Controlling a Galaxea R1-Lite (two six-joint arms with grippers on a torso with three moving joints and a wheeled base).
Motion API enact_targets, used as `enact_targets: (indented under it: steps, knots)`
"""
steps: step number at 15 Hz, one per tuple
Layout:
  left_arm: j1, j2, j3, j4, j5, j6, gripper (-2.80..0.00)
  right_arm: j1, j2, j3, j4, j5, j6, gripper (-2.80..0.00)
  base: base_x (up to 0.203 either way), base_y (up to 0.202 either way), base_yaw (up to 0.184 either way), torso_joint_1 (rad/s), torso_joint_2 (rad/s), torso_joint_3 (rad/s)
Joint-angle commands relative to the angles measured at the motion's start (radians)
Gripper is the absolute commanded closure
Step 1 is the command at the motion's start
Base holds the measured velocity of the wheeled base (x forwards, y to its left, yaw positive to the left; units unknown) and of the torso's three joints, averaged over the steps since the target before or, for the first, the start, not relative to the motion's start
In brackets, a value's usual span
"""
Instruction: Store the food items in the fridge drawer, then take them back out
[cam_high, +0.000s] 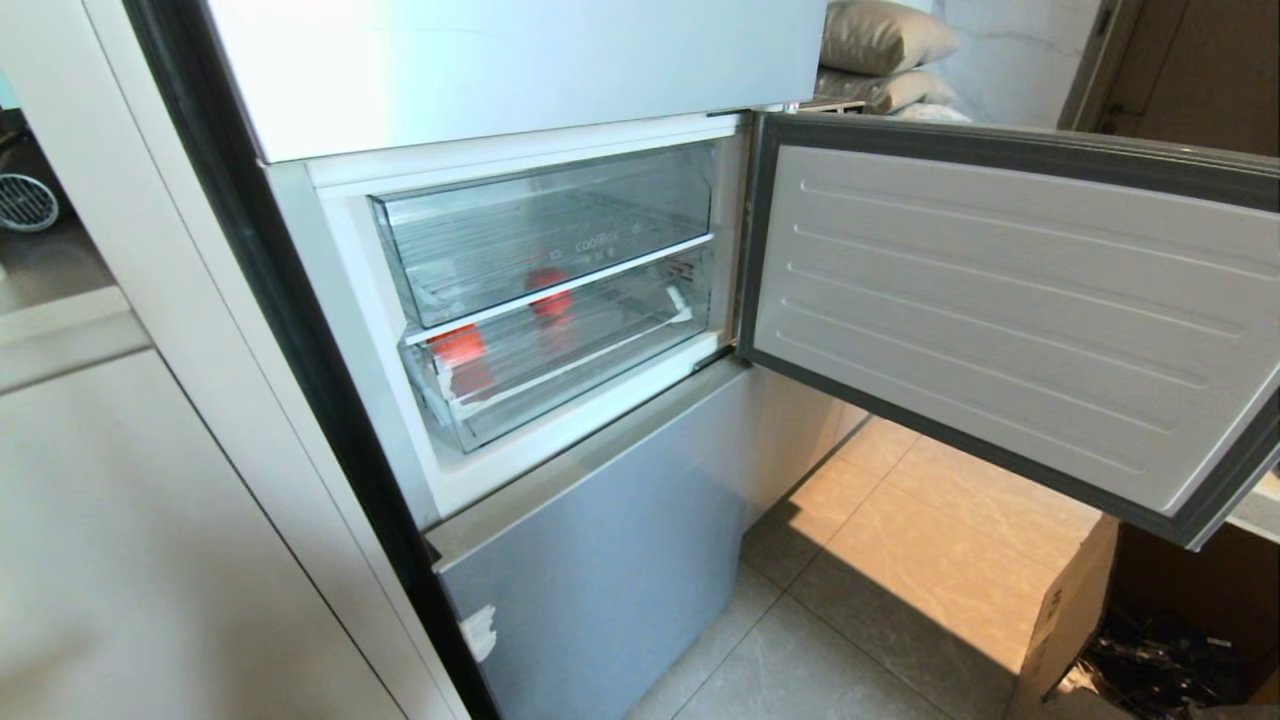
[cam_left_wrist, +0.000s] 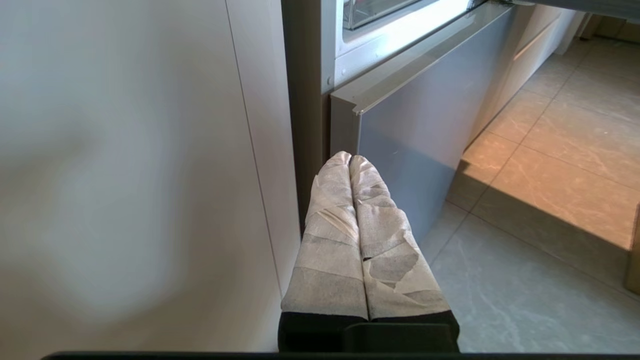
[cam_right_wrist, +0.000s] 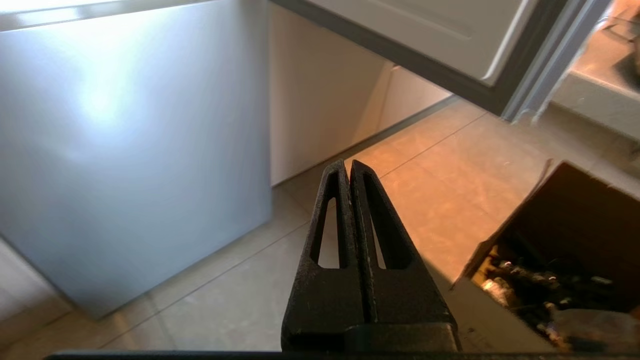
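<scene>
Nearest to me, both hands hang low in front of the fridge's grey lower door, well below the open compartment. The left hand, its fingers wrapped in pale tape, is pressed together and pinches nothing; it sits just off the near corner of that grey lower door. The right hand, bare black, is likewise pressed together and empty, pointing over the floor tiles between the lower door and a cardboard box. I'd judge the left arm is simply parked while the right one is moving, clear of the swing of the open fridge door, which stands wide to the right of the compartment.

Further back and higher, the fridge drawer sits beneath the clear coolBox drawer, with white tape on its front left corner. Inside it lie two red-orange food items: one by that taped corner, the other deeper in, towards the middle. Both are well apart from either hand, above and beyond them. The storing looks done, so I'd guess taking them back out comes next.
</scene>
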Motion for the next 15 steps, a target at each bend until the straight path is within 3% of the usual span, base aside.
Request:
enact_targets:
  steps: [1, 3, 6, 8, 11, 13, 15]
  knots:
    - [0.0, 0.0, 0.0, 0.0, 0.0, 0.0, 0.0, -0.005, 0.083, -0.03, -0.077, -0.002, 0.059, 0.0, 0.0, 0.0, 0.0, 0.0, 0.0, 0.0]
    - [0.0, 0.0, 0.0, 0.0, 0.0, 0.0, 0.0, -0.04, 0.234, -0.12, -0.17, -0.008, 0.252, 0.0, 0.0, 0.0, 0.0, 0.0, 0.0, 0.0]
    - [0.0, 0.0, 0.0, 0.0, 0.0, 0.0, 0.0, -0.222, 0.537, -0.287, -0.297, -0.002, 0.592, 0.0, 0.0, 0.0, 0.0, 0.0, 0.0, 0.0]
    - [0.0, 0.0, 0.0, 0.0, 0.0, 0.0, 0.0, -0.461, 0.687, -0.338, -0.418, 0.066, 0.707, 0.0, 0.0, 0.0, 0.0, 0.0, 0.0, 0.0]
    - [0.0, 0.0, 0.0, 0.0, 0.0, 0.0, 0.0, -0.836, 0.888, -0.395, -0.592, 0.274, 0.87, 0.0, 0.0, 0.0, 0.0, 0.0, 0.0, 0.0]
    - [0.0, 0.0, 0.0, 0.0, 0.0, 0.0, 0.0, -0.985, 1.025, -0.446, -0.68, 0.378, 0.959, 0.0, 0.0, 0.0, 0.0, 0.0, 0.0, 0.0]
    - [0.0, 0.0, 0.0, 0.0, 0.0, 0.0, 0.0, -1.045, 1.135, -0.488, -0.752, 0.417, 0.998, 0.0, 0.0, 0.0, 0.0, 0.0, 0.0, 0.0]
